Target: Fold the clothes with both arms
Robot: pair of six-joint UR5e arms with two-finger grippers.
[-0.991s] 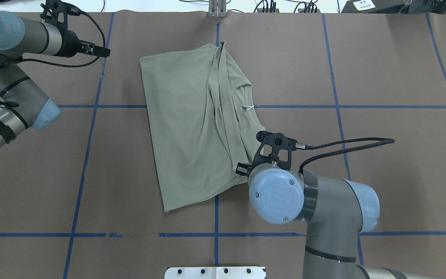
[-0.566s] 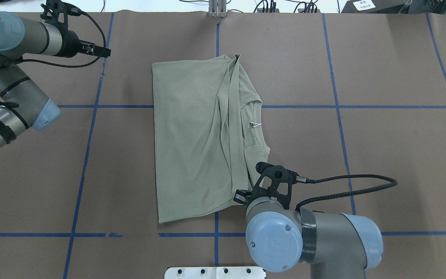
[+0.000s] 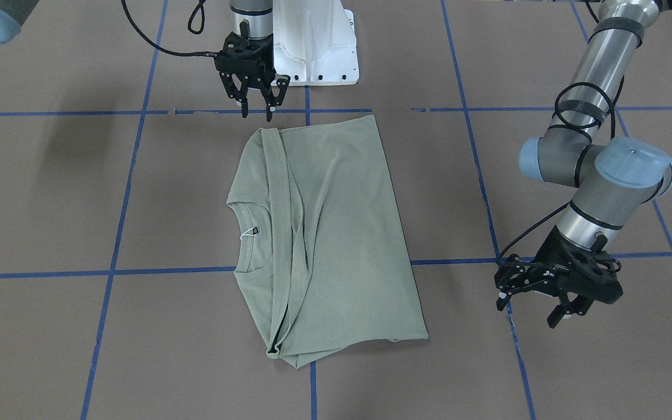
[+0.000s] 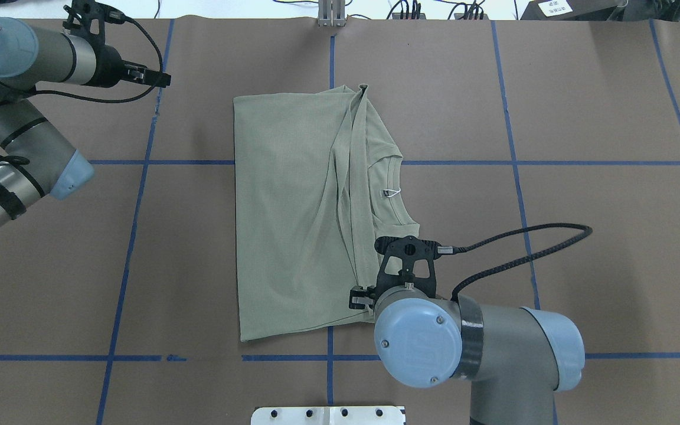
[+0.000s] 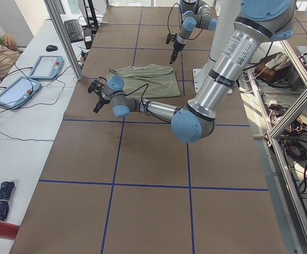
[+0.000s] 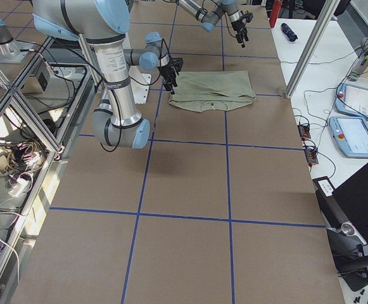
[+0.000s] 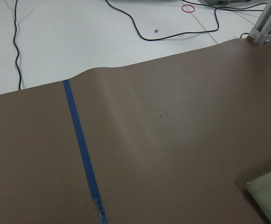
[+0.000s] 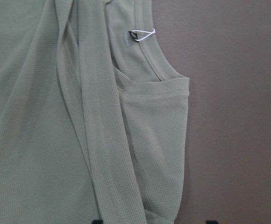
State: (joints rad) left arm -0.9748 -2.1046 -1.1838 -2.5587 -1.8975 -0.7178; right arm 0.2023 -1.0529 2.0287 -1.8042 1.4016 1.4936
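Observation:
The sage-green shirt lies flat at the table's middle, its sleeves folded in over the body. Its collar and white tag face my right side. It also shows in the front view. My right gripper is open and empty, hovering just off the shirt's near right corner. In the overhead view my wrist hides it. The right wrist view looks down on the collar and tag. My left gripper is open and empty, far off to the shirt's left over bare table, and also shows in the overhead view.
The brown table carries a grid of blue tape lines. The white pedestal base stands just behind my right gripper. An aluminium post stands at the far edge. The left wrist view catches one shirt corner.
My right arm drew the shirt's right corner toward the robot, turning the shirt square to the grid. The shirt has since lain still. The left arm has not moved.

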